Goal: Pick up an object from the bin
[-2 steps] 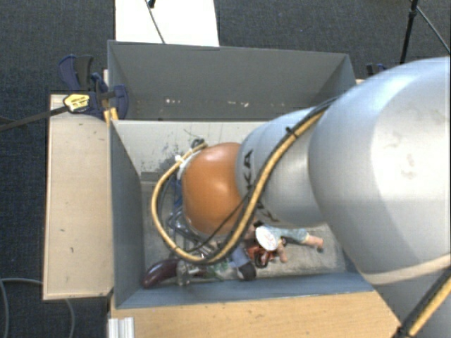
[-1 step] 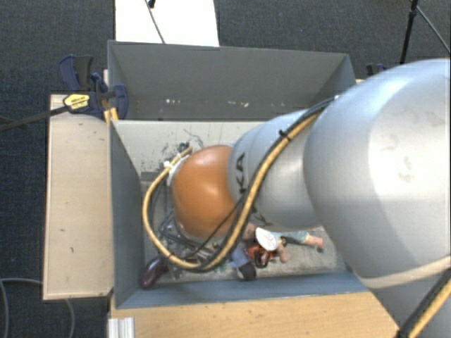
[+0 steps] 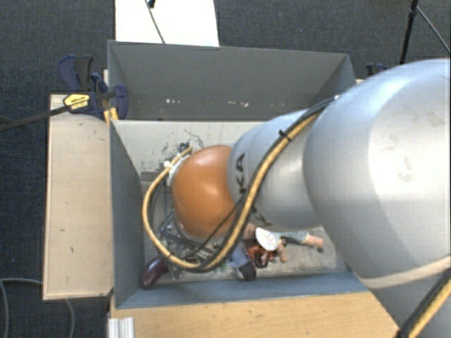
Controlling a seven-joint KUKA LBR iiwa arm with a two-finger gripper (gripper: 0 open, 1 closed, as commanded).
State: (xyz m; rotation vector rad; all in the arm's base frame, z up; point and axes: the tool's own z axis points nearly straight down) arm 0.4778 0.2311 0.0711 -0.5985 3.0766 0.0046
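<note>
The gripper [image 3: 175, 239] is low in the grey bin [image 3: 225, 83], near left, under the arm's orange cover [image 3: 201, 189]; open or closed, I cannot tell. A dark maroon object [image 3: 151, 273] lies just near-left of it, and a small heap of toys [image 3: 271, 248] lies to its right.

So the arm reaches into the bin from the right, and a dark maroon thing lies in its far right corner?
No. The camera view shows the dark maroon thing in the near left corner of the bin; the arm does reach in from the right.
</note>
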